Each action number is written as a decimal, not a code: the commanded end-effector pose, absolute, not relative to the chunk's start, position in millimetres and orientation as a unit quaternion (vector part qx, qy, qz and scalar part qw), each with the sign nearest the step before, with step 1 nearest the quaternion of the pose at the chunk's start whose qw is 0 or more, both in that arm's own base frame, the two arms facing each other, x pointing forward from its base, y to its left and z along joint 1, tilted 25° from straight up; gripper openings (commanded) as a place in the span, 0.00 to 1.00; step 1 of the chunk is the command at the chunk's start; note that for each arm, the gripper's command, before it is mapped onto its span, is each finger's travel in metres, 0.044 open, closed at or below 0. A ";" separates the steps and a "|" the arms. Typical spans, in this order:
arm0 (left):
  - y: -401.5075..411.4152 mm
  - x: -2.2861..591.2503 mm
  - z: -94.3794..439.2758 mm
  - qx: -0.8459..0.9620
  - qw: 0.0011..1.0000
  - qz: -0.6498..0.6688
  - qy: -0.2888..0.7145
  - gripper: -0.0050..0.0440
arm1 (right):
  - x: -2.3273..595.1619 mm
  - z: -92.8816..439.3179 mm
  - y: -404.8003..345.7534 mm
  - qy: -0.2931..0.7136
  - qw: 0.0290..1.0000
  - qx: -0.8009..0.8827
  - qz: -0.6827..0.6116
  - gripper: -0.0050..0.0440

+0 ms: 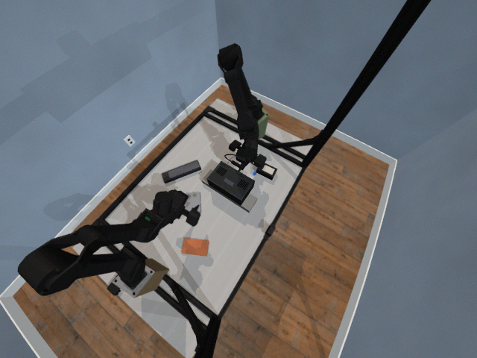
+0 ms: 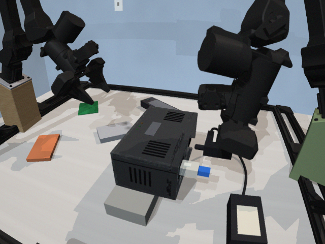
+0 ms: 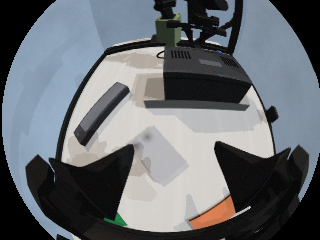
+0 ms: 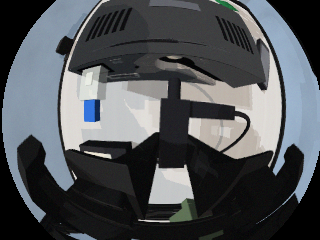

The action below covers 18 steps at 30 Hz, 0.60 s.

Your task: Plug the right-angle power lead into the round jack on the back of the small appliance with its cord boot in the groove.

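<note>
We have a counter (image 1: 227, 231) (image 2: 39, 196) (image 3: 210, 135) (image 4: 120, 120) across the middle of the top view. The left arm (image 1: 107, 231) (image 2: 56, 52) rises at lower left there, its end effector (image 1: 191, 211) (image 2: 100, 97) (image 3: 175, 145) released, with nothing between the fingers. From the upper middle reaches the right arm (image 1: 241, 92) (image 2: 258, 86). Its end effector (image 1: 242, 165) (image 2: 225, 151) (image 4: 173, 142) is clenched, grasping the right-angle plug (image 1: 235, 163) (image 2: 218, 149) (image 4: 173, 120).

Near the centre, we see the dark appliance (image 1: 231, 182) (image 2: 153, 147) (image 3: 207, 80) (image 4: 165, 30) on a grey slab (image 1: 250, 202) (image 2: 129, 202) (image 3: 195, 105). Upper left of it lies a long dark bar (image 1: 182, 171) (image 2: 158, 103) (image 3: 101, 114) (image 4: 263, 62).

The power brick (image 1: 266, 170) (image 2: 246, 220) (image 4: 106, 148) sits at lower right in the exterior view; an orange block (image 1: 195, 247) (image 2: 43, 147) (image 3: 214, 215) lies at left.

The plug is right of the appliance in that view, its tip pointing at the back but outside the jack. Its thin cord (image 2: 245, 174) (image 4: 247, 127) curves loosely. Smallest, to our eyes, is the blue tip (image 1: 254, 173) (image 2: 203, 171) (image 4: 91, 110) of a pale connector at the appliance's back.
</note>
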<state>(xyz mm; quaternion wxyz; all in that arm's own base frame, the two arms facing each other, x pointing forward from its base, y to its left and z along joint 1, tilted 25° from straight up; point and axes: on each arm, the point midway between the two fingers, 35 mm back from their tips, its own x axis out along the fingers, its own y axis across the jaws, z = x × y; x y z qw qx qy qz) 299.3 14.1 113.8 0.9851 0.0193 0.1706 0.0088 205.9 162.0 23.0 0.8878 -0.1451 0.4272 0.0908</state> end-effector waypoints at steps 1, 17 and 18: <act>13.7 299.1 113.7 0.018 0.985 0.007 0.170 0.92 | 205.4 21.8 160.7 0.431 0.886 -0.141 0.096 0.10; 13.7 299.1 113.7 0.018 0.985 0.007 0.170 0.92 | 206.3 18.3 158.6 0.447 0.879 -0.122 0.116 0.10; 13.7 299.1 113.7 0.018 0.985 0.007 0.170 0.92 | 206.3 18.0 158.5 0.448 0.878 -0.120 0.117 0.10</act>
